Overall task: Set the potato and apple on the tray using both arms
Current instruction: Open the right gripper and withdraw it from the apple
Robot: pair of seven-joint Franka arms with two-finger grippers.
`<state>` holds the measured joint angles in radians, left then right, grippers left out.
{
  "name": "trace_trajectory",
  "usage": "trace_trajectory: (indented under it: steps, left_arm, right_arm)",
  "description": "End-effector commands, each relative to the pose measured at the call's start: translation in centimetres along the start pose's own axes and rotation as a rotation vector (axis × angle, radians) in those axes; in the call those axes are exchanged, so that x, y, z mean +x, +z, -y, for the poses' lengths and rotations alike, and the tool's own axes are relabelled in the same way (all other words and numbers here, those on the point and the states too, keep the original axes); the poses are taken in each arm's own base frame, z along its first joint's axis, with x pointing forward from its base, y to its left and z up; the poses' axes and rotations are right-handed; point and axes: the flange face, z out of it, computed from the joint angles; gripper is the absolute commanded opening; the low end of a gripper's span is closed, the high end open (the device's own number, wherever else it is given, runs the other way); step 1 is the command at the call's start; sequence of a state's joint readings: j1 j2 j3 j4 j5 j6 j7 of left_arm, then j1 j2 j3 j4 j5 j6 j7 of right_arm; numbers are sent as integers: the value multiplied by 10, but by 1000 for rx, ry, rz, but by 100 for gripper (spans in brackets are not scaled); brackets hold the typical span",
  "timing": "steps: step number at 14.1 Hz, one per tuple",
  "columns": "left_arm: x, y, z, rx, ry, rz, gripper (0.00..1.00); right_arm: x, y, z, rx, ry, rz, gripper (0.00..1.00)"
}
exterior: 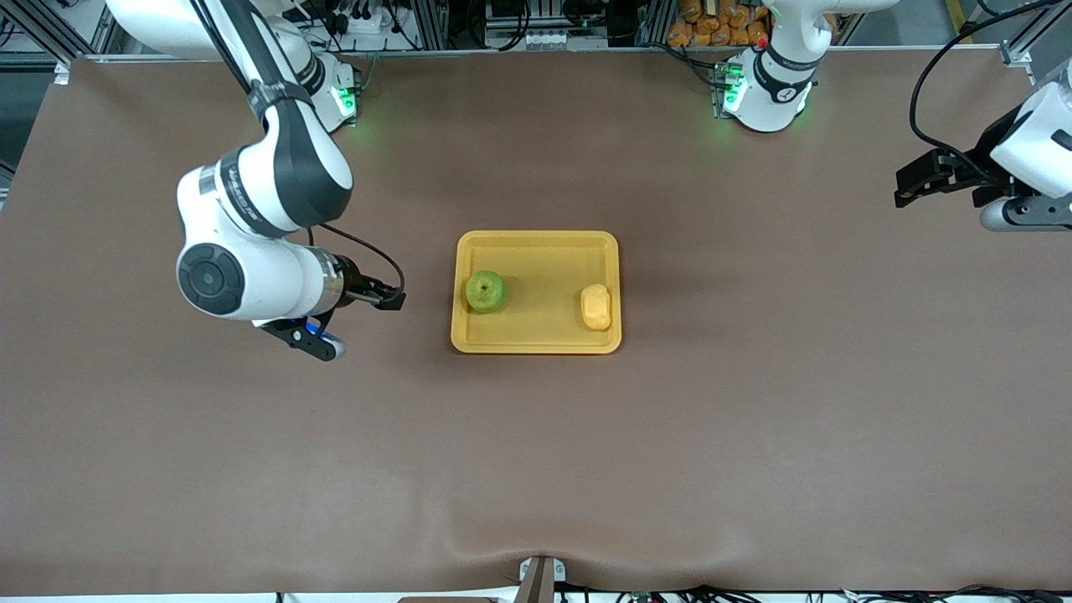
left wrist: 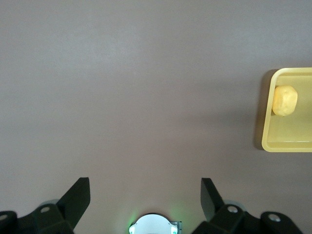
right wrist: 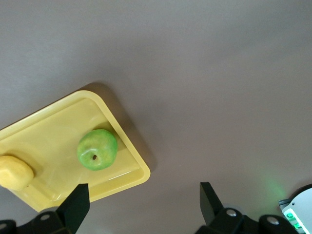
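With the apple [exterior: 485,291] and potato [exterior: 595,306] resting at the tray's [exterior: 536,248] 9 and 3 o'clock edges, placement looks done; both empty hands, left [exterior: 914,186] and right [exterior: 387,296], hang spread over bare desk [exterior: 754,435], needing only retreat.

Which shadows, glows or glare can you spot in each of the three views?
Front view: soft shadow beside the apple on the tray, green glow at both arm bases. Left wrist view: the tray casts a dark edge shadow on the table. Right wrist view: faint sheen on the apple, green glow on the table.
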<state>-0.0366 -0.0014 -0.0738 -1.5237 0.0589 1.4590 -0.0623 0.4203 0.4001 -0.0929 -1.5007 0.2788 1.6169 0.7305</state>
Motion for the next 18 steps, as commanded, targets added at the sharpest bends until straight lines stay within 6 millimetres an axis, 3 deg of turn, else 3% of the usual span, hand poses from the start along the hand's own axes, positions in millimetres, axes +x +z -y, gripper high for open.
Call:
trace_trajectory:
  steps: [1,8,11,15,18]
  left_arm:
    - [-14,-9,3,-14,17,-5,100]
    - [-15,-10,-1,-12,18,-1,100]
    - [-20,-12,5,-8,13,22,100]
    - [-20,-12,1,-1,17,23,100]
    - [-22,-12,-9,2,23,25,100]
  right_arm:
    - [-8,-28,-11,-20,-13,-65,100]
    - [7,-70,-37,5,-39,-105,100]
    - [27,-104,-76,14,34,-108,100]
    - [37,-118,-99,22,66,-113,100]
    - [45,-132,-124,-30,-43,-167,100]
